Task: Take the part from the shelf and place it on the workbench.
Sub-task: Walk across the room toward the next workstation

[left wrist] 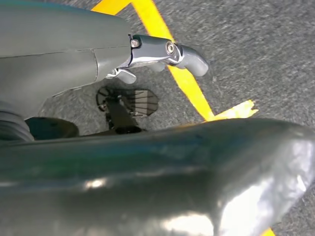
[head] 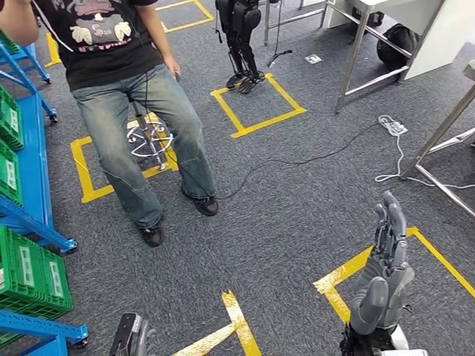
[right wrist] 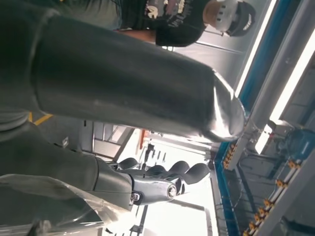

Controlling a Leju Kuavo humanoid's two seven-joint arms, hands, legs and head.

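The right hand (head: 382,274) is raised at the lower right of the head view, fingers pointing up and close together. A transparent plastic bag (right wrist: 48,201) lies against its palm side in the right wrist view; no part is there, and the hand is open and empty. The left hand (head: 131,337) hangs low at the bottom edge. In the left wrist view its fingers (left wrist: 185,56) are stretched out and apart over the grey carpet floor (head: 291,208), and they hold nothing.

On the floor near both hands run yellow tape lines (head: 238,322). At the left side stands a blue shelf (head: 36,170) with green crates (head: 33,278) on its levels.

A little further, a person (head: 134,96) in a black shirt and jeans sits on a stool (head: 148,137) inside a yellow taped square. A black cable (head: 302,159) goes from there across the floor to a white power strip (head: 392,124).

Far at the top, the dark legs of another robot (head: 240,44) stand at a taped square, and metal legs of a white counter (head: 358,52) are at the upper right.
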